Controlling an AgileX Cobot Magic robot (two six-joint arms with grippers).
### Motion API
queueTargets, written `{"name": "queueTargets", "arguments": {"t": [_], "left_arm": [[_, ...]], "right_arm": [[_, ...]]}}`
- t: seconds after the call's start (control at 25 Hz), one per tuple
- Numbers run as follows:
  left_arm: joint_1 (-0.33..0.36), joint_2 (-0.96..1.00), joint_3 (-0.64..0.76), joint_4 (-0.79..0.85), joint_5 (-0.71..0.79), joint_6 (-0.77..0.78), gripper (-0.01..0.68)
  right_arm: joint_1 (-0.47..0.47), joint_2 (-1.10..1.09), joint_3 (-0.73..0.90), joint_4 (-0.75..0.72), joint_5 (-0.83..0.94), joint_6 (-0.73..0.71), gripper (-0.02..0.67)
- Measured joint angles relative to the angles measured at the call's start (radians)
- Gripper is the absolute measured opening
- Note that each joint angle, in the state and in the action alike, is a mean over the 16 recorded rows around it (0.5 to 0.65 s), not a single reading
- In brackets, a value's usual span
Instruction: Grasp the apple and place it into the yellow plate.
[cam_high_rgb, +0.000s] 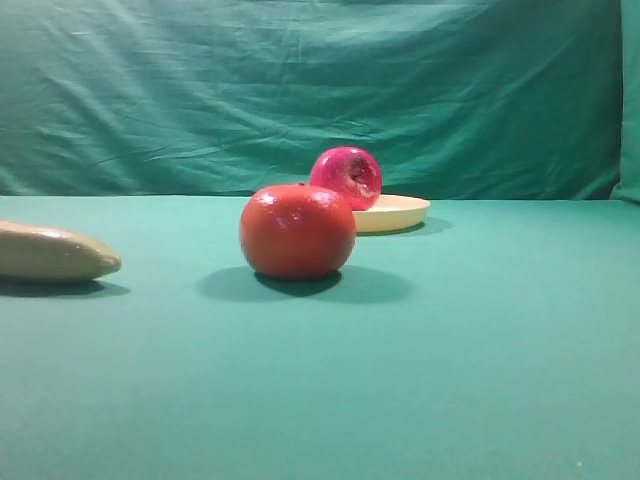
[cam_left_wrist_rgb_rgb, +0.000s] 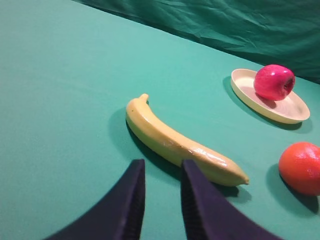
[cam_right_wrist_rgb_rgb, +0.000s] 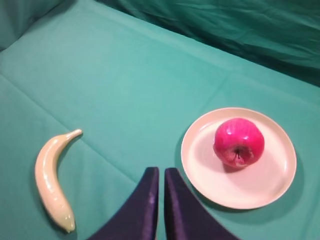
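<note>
Nearest, the right gripper (cam_right_wrist_rgb_rgb: 159, 210) has its jaws together on nothing; the left gripper (cam_left_wrist_rgb_rgb: 161, 205) stands slightly apart, empty. Farther off, the apple (cam_right_wrist_rgb_rgb: 239, 142) sits inside the yellow plate (cam_right_wrist_rgb_rgb: 280, 182). It looks glossy, rigid and probably slippery; grip across its widest middle.

The apple (cam_right_wrist_rgb_rgb: 239, 142) is glossy crimson-magenta with pale highlights and a dark brownish stem dimple. The yellow plate (cam_right_wrist_rgb_rgb: 260, 190) is plain pale cream. The round fruit (cam_high_rgb: 297, 231) is shiny orange-red. The banana (cam_left_wrist_rgb_rgb: 180, 144) is dull yellow-tan. The tablecloth (cam_high_rgb: 480, 350) and backdrop (cam_high_rgb: 300, 90) are green.
</note>
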Motion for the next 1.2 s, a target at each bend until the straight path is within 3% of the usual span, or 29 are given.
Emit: {"name": "queueTargets", "arguments": {"t": [0.32,0.76,1.2], "left_arm": [[0.000,0.000,0.000,0.000,0.000,0.000,0.157],[0.000,0.000,0.000,0.000,0.000,0.000,0.157],[0.000,0.000,0.000,0.000,0.000,0.000,0.157]], "right_arm": [[0.000,-0.184,0.122,-0.025,0.088,0.015,0.000],[0.000,-0.316,0.151,-0.137,0.190,0.084,0.000],[-0.042,-0.524,0.283,-0.204,0.094,0.109,0.000]]}}
